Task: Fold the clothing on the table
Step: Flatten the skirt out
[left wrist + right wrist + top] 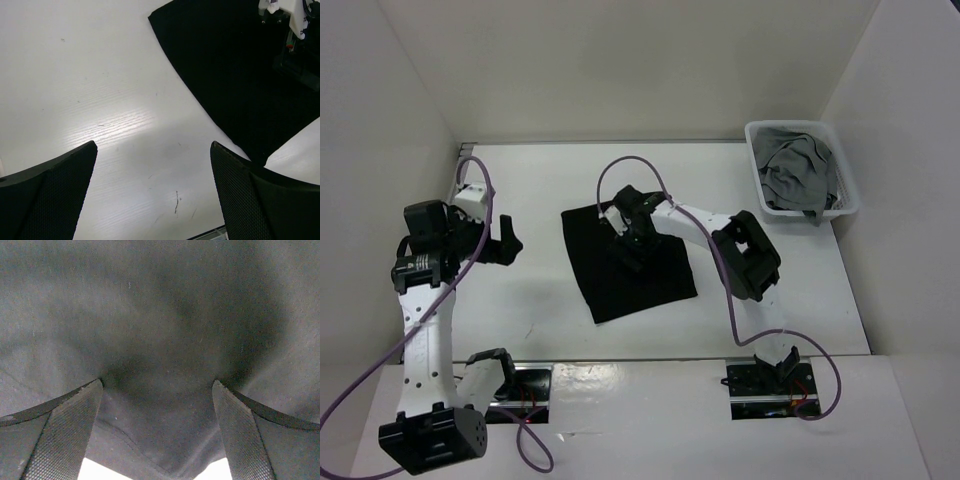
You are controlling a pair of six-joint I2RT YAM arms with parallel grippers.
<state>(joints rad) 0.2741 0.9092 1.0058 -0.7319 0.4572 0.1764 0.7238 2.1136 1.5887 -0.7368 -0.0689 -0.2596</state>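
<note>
White table (520, 180) spans the middle of the top view. Right gripper (156, 385), fingers spread wide and pinching nothing, hangs close over the flat black clothing (640, 285) at centre frame. Left gripper (152, 145), equally spread, hovers over bare tabletop at left. Upper right, a white basket (757, 140) holds a grey garment (795, 170).

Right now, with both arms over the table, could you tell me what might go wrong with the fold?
1. The right jaws stand open, close above the clothing. Closing there may pinch a loose bunch of fabric and crumple it rather than fold it.
2. The left jaws stand open over bare table, clear of the cloth's edge. If only the right jaws pull, the clothing could slide or skew.
</note>
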